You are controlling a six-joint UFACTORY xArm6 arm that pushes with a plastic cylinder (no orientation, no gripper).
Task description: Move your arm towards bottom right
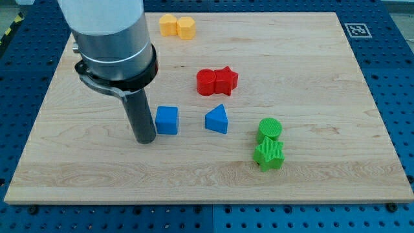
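My tip (145,140) rests on the wooden board (323,77) in the left half of the view. It stands just left of a blue cube (167,120), close to it; I cannot tell whether they touch. A blue triangular block (217,120) lies further right. A red round block (206,82) and a red star block (226,79) touch each other above them. A green round block (270,128) and a green star block (268,154) sit together toward the bottom right.
Two yellow blocks (176,26) sit side by side at the view's top edge of the board. A fiducial tag (357,29) marks the top right corner. The blue perforated table (394,97) surrounds the board.
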